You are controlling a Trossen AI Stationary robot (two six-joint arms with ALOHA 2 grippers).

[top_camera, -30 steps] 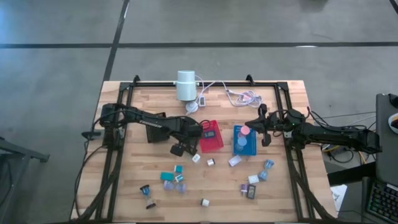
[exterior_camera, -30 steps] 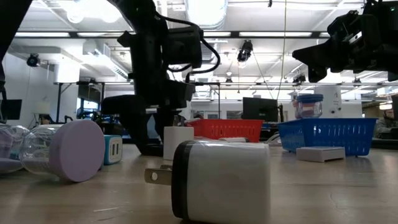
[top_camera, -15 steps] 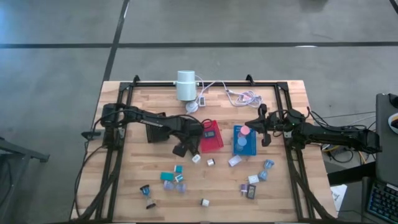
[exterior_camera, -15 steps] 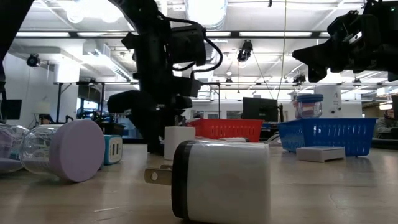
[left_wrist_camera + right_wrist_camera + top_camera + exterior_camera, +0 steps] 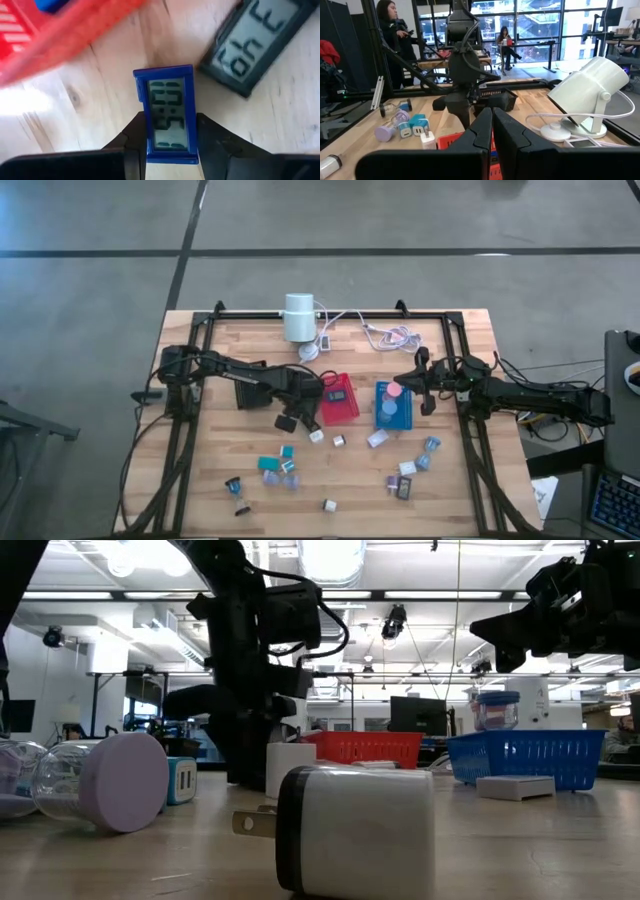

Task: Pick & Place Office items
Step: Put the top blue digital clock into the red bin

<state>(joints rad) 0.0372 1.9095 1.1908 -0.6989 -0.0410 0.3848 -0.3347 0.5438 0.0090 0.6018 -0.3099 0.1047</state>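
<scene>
Narrowing since earlier, left gripper (image 5: 170,135) pinches blue clock (image 5: 169,114) beside red tray (image 5: 339,399); right gripper (image 5: 424,392) closed, empty.

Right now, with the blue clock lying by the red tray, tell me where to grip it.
Grip the blue clock across its two long edges, coming from its short end. It lies flat, display up, and the narrow width fits between the left gripper fingers, which already flank it.
</scene>
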